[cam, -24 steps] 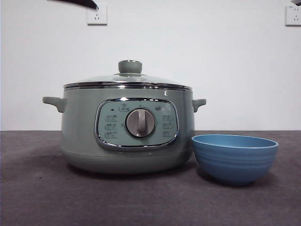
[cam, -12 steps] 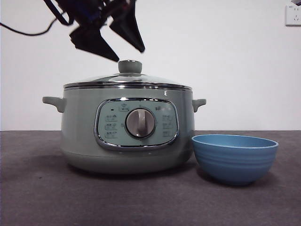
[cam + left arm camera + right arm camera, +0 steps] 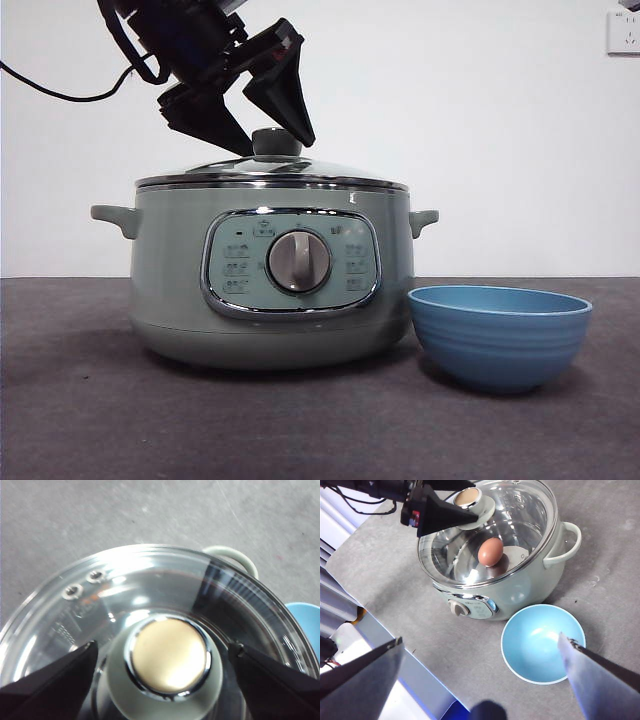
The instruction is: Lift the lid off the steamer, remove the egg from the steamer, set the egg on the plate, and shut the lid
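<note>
Desk [image 3: 80, 420] of dark grey, speckled surface carries everything, and the largest thing on it is the big round sage-green electric steamer [image 3: 170, 290] with side handles and a silver dial, standing directly under the left claw [image 3: 272, 142]. Sealing it is the domed clear glass lid [image 3: 520, 515] with its shiny steel rim, seated square on the pot just below the claw's tips. Just beside the steamer, off to one side of the left claw and lower, sits a blue ribbed bowl [image 3: 500, 340], which looks empty; it is the only dish in sight, so it probably serves as the plate. The left claw is spread wide, one black jaw on each side of the pale green, metal-capped knob [image 3: 169, 656] and not yet touching it; the wrist view shows clear gaps on both sides. The right claw [image 3: 480, 645] hangs high above the desk, well away from the pot and off to the right of the bowl, its jaws parted and holding nothing. Through the glass, a brown egg [image 3: 490, 551] lies on the pale tray inside the steamer, below and a little aside of the left claw. The lid is likely heavy for its size, rigid, smooth and breakable, so the knob is the sensible hold, squeezed at its waist under the cap. The egg is light, round, inclined to roll and easily cracked; it wants a gentle pinch across its middle.
</note>
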Available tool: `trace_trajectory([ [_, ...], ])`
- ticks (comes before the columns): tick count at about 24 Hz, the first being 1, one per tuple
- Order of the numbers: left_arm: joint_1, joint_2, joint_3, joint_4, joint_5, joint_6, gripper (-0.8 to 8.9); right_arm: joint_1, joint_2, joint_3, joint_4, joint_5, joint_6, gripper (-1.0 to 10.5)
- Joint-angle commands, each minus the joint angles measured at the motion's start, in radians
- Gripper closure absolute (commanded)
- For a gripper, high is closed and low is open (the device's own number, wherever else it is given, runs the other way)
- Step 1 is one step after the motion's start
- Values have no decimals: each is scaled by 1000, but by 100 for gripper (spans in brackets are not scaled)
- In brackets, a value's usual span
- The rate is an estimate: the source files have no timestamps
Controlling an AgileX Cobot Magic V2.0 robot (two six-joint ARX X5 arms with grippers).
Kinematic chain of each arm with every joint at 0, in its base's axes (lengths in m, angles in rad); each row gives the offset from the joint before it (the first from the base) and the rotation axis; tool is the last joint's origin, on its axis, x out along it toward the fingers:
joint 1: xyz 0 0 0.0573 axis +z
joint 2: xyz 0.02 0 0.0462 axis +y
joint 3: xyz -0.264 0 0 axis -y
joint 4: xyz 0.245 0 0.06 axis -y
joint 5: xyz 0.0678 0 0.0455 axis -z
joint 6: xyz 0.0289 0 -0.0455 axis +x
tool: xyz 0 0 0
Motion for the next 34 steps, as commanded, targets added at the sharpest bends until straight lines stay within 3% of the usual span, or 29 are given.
trace_trajectory([
  [1, -10, 8, 2, -2, -2, 11, 383, 2, 0, 2, 6, 0, 2, 410],
  [4, -10, 9, 2, -5, 0, 9, 506, 2, 0, 2, 6, 0, 2, 410],
  [7, -11, 9, 2, -6, 2, 8, 512, 2, 0, 2, 6, 0, 2, 411],
  [10, -11, 9, 2, -6, 3, 7, 627, 2, 0, 2, 6, 0, 2, 411],
  [13, -11, 9, 2, -5, 3, 2, 639, 2, 0, 2, 6, 0, 2, 411],
  [15, -11, 9, 2, -5, 3, 0, 819, 2, 0, 2, 6, 0, 2, 411],
  [29, -7, -91, 77, -10, 7, -46, 821, 2, 0, 2, 10, 0, 2, 411],
  [34, -7, -262, 79, -83, 0, -80, 821, 5, 9, 2, 102, -4, 88, 411],
])
